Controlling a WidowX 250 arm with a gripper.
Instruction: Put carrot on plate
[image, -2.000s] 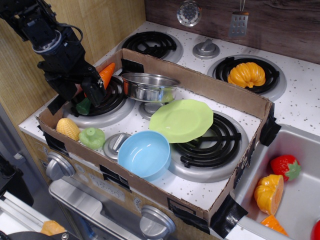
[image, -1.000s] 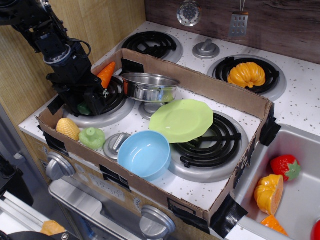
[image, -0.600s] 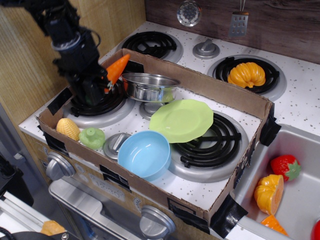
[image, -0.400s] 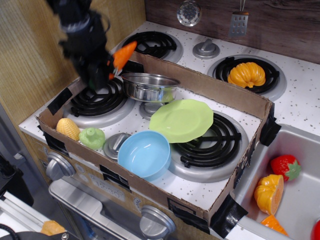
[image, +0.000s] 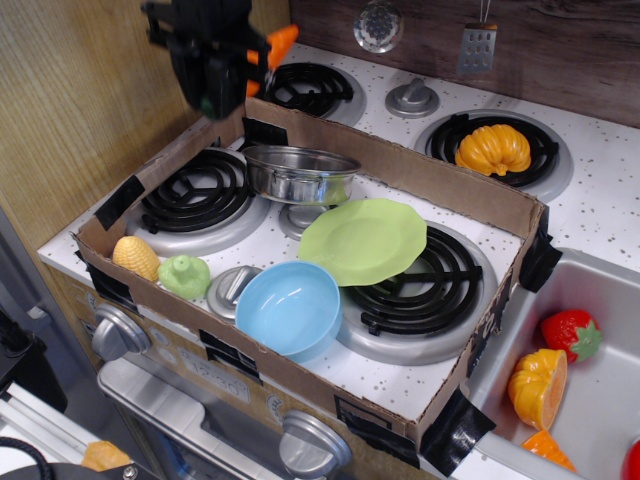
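Observation:
My black gripper (image: 232, 78) hangs high over the back left corner of the cardboard box. It is shut on the orange carrot (image: 275, 43), whose tip sticks out to the right above the back left burner; its green top is hidden in the gripper. The lime-green plate (image: 363, 240) with the wavy rim lies in the middle of the box, tilted on a burner, well to the right of and below the gripper.
A steel pot (image: 298, 172) sits behind the plate, a light blue bowl (image: 290, 305) in front. Yellow corn (image: 135, 257) and a green vegetable (image: 185, 275) lie at the front left. The cardboard box wall (image: 420, 170) rings them. A pumpkin (image: 493, 148) sits on the back right burner.
The gripper closed on the carrot at the left burner, then lifted it up and back towards the right, out of the box.

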